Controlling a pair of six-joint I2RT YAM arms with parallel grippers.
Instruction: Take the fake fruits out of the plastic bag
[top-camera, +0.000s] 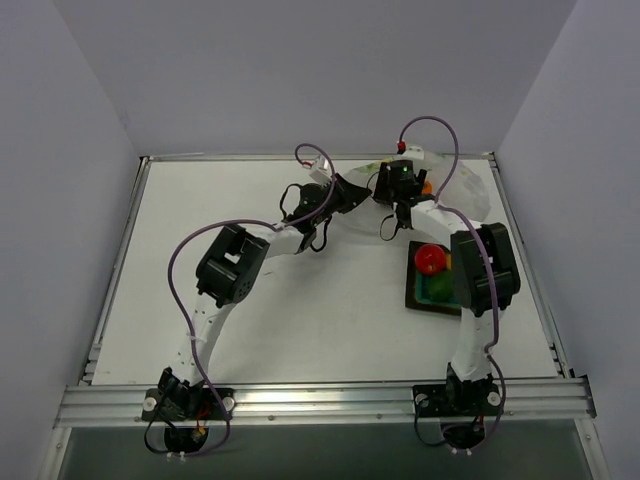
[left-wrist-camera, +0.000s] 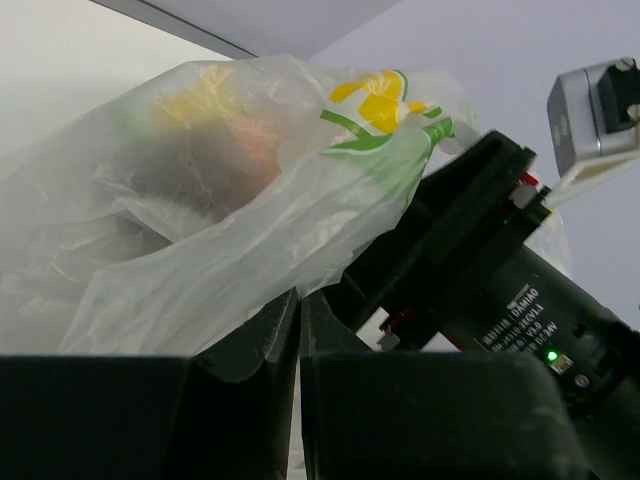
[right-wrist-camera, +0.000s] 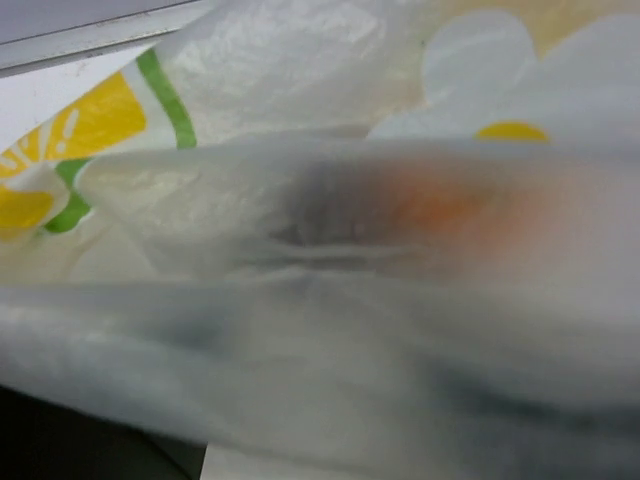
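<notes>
The plastic bag (top-camera: 455, 185) lies at the back right of the table, whitish with yellow and green print. My left gripper (top-camera: 352, 192) is shut on the bag's near edge; in the left wrist view the film (left-wrist-camera: 200, 260) runs down between the closed fingers (left-wrist-camera: 262, 340). Blurred yellow, orange and dark fruits (left-wrist-camera: 215, 130) show through the film. My right gripper (top-camera: 412, 188) is pushed into the bag's mouth, with its fingers hidden by film. An orange fruit (right-wrist-camera: 450, 210) shows through the film close ahead, also in the top view (top-camera: 427, 186). A red fruit (top-camera: 430, 259) lies in the tray.
The dark square tray (top-camera: 416, 296) with teal inside stands at the right, partly under my right arm, holding the red fruit and a green and yellow one (top-camera: 440, 285). The table's back edge (top-camera: 300, 157) runs just behind the bag.
</notes>
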